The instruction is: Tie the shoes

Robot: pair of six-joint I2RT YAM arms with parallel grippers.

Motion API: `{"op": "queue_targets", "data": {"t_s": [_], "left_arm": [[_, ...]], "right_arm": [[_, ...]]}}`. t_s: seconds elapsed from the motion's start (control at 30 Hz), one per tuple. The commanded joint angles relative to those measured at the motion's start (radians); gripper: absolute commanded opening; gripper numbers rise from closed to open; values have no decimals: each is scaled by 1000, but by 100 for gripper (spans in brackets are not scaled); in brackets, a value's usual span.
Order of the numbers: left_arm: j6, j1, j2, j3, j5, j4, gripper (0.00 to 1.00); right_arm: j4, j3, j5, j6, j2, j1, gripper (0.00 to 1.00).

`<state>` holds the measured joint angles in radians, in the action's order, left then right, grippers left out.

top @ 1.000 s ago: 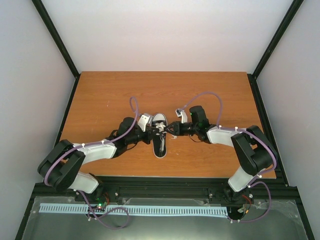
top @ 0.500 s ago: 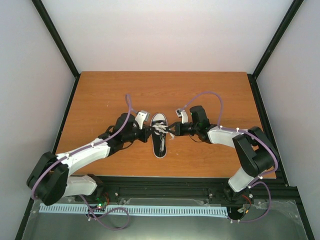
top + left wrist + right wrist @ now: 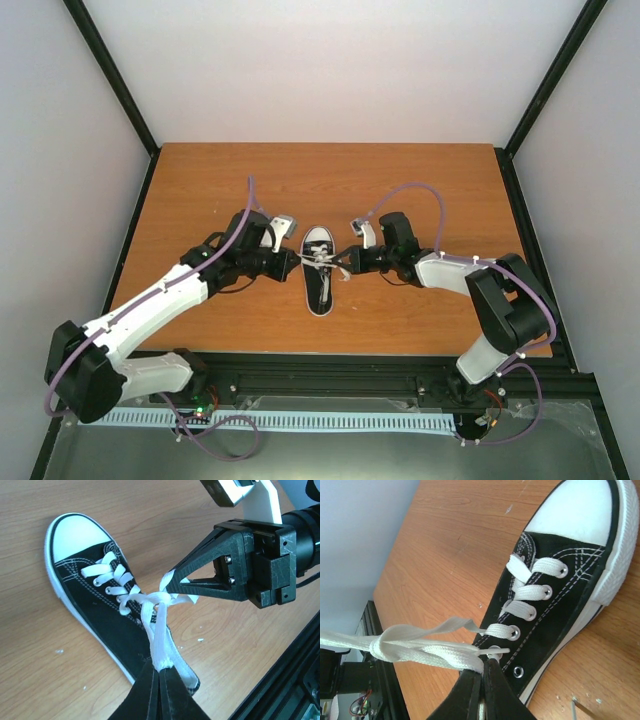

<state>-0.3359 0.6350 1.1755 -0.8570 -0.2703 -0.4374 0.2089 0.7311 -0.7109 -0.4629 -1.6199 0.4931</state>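
Note:
A small black canvas shoe [image 3: 320, 286] with a white toe cap [image 3: 75, 530] lies mid-table, toe pointing away from the arm bases. Its white laces [image 3: 151, 606] are crossed into a twist above the top eyelets. My left gripper [image 3: 293, 262] sits just left of the shoe. In the left wrist view its tips [image 3: 161, 670] are shut on a lace strand that runs taut up to the twist. My right gripper [image 3: 341, 262] sits just right of the shoe. In the right wrist view it [image 3: 485, 667] is shut on another strand beside the top eyelets.
The wooden table [image 3: 430, 190] is boxed in by white walls and black frame posts. A black rail [image 3: 330, 372] runs along the near edge by the arm bases. Tiny white specks [image 3: 200, 640] lie on the wood near the heel.
My right gripper has shut on a lace strand. My left arm has drawn back to the left, away from the shoe, pulling its strand taut. The shoe stays put.

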Motion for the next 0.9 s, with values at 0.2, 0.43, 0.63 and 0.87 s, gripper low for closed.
{"op": "queue_targets", "data": {"t_s": [0.2, 0.43, 0.63, 0.87], "left_arm": [[110, 0, 13, -166, 108, -260, 1], [103, 1, 36, -134, 186, -184, 1], [31, 3, 244, -57, 127, -41, 1], [-8, 2, 341, 3, 131, 158, 1]], "right_arm": [[-12, 8, -16, 54, -49, -4, 3], [-16, 16, -13, 66, -65, -5, 3], [-21, 13, 18, 63, -74, -5, 3], [-27, 12, 34, 65, -75, -5, 3]]}}
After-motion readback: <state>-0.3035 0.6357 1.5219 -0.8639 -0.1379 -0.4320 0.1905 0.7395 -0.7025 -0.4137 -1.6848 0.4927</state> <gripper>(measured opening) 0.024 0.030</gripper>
